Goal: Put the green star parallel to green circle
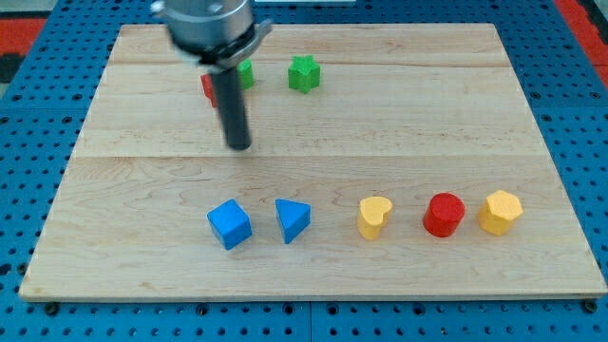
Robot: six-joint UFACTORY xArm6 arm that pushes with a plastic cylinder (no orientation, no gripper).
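- Progress looks partial: the green star [304, 73] sits near the table's top edge, about level with the green circle [244, 74], which is mostly hidden behind the rod, so the row may be roughly lined up already, though that can't be confirmed.
- A red block [206, 87] is tucked beside the circle, shape not readable.
- Tip [238, 145] is moving below the circle, well apart from the star; nothing is being touched. No pincer is fitted, just a plain dark rod.
- Table [475, 114] is pale planked wood, smooth-looking.
- Along the bottom edge: blue cube [229, 224], blue triangle [293, 219], yellow heart [374, 217], red cylinder [444, 214], yellow hexagon [500, 211], all matte and chunky.
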